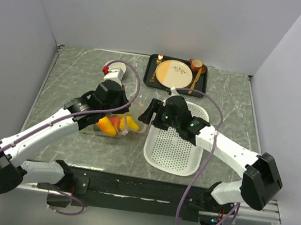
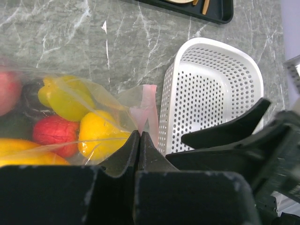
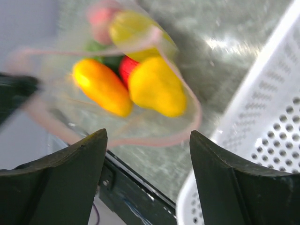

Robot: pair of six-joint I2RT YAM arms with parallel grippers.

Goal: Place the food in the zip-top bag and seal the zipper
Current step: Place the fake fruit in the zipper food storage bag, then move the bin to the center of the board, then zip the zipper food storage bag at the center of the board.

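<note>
plainly, the zip-top bag (image 2: 70, 93) is being pinched at its mouth edge by the left gripper (image 2: 139, 137). its jaws are being pressed fully together on the plastic, and a fold of the pink zipper (image 2: 146, 105) is being held up just past the fingertips. the food is being kept inside the bag, ahead and to the left of those tips: a red strawberry (image 2: 52, 132), a yellow piece (image 2: 101, 131), a yellow-green piece (image 2: 65, 101) and an orange piece (image 2: 23, 159) are being seen through the film. the right gripper (image 3: 147, 164) is being held wide, with nothing being gripped between its fingers (image 3: 61, 173). the bag's looping mouth is being faced just ahead of them; whether it is being touched cannot be told. the white basket (image 2: 211, 89) is being seen right of the left gripper's tips and beside the right gripper's right finger.
</note>
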